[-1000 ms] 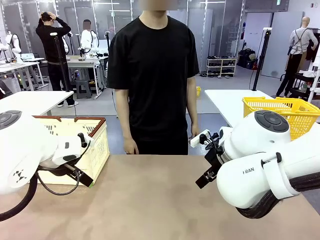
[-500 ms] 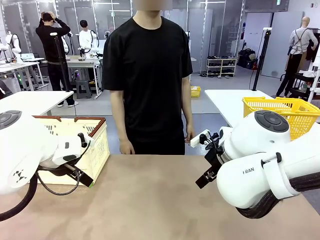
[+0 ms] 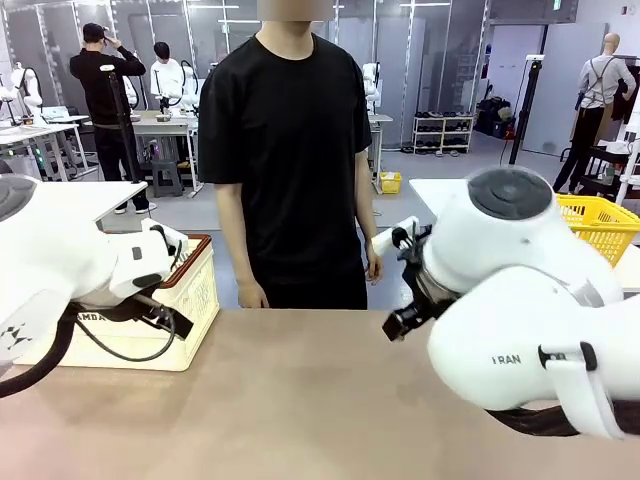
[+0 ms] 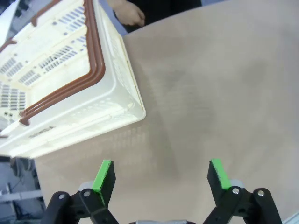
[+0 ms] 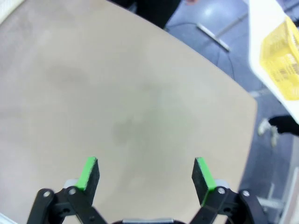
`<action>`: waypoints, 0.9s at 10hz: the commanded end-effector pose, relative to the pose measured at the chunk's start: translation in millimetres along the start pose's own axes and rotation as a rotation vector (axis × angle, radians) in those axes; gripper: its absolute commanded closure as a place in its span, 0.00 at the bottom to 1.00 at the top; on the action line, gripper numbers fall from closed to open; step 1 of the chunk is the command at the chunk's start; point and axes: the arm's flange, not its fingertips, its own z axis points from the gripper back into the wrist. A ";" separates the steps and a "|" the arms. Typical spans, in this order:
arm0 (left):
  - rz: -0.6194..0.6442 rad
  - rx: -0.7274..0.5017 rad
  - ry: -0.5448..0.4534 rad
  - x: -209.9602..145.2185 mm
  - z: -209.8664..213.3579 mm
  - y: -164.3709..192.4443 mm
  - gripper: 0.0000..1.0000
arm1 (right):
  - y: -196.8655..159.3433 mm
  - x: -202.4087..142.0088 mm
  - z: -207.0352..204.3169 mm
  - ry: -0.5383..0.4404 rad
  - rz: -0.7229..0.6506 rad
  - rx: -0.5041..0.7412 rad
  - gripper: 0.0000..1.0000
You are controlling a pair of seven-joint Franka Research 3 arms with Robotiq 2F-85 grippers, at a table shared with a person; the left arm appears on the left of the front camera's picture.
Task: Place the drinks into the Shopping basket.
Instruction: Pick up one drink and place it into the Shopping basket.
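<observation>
Opening step, it seems: left hand beside the Shopping basket, right hand well apart from it, both wide open and empty; a drink must be grasped next.

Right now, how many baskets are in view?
2. The cream Shopping basket sits on the table, left side; a yellow mesh basket on another table far right, partly hidden behind the right arm.
</observation>
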 end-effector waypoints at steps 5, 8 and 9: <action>0.135 0.007 -0.060 19.6 53.4 -32.3 0.00 | 27.5 40.4 58.4 -0.014 -0.234 0.044 0.00; 0.075 -0.014 -0.027 9.2 44.7 -24.2 0.00 | 11.4 28.7 46.9 0.010 -0.129 0.004 0.00; 0.086 0.013 -0.009 -0.9 34.7 -9.6 0.00 | -3.9 18.3 33.8 0.025 -0.132 0.019 0.00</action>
